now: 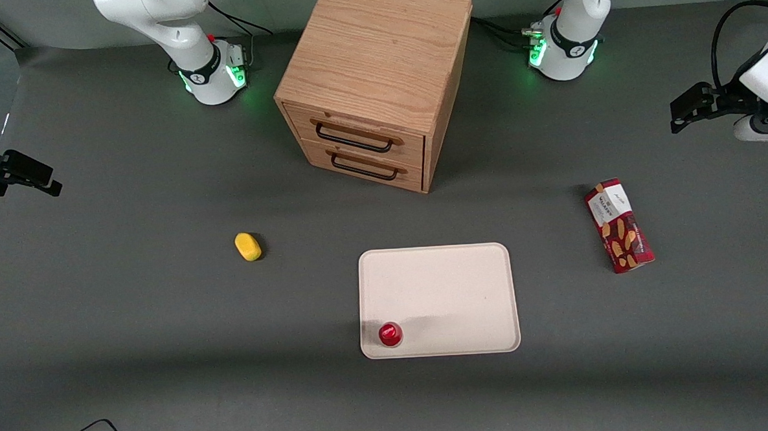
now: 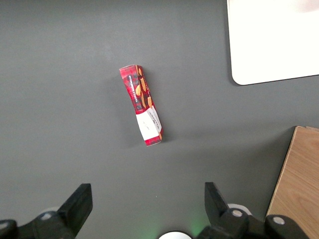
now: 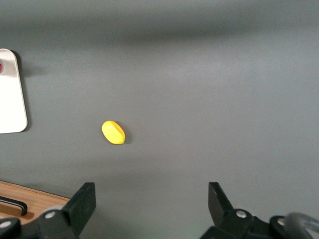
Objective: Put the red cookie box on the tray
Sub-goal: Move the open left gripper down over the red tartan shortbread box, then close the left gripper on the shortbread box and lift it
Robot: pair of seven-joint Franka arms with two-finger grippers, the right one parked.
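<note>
Nearest the front camera, a small red cap point(image 1: 390, 334) stands on the tray point(image 1: 452, 290), at its corner; the red cookie box point(image 1: 618, 225) lies flat on the grey table point(image 1: 135, 317), well apart from the tray, toward the working arm's end; the gripper point(image 2: 148, 201) hangs above the table near the box with its jaws wide open, holding nothing; a wooden drawer cabinet point(image 1: 378, 80) stands farther from the camera than the tray.

We see our arms as glossy white shells on round bases ringed with glowing green lights and black bands, black cables trailing away. Our gripper point(image 2: 144, 209) is matte black, its two blocky fingers point(image 2: 79, 201) spread wide, with silver screws on the mounts.
</note>
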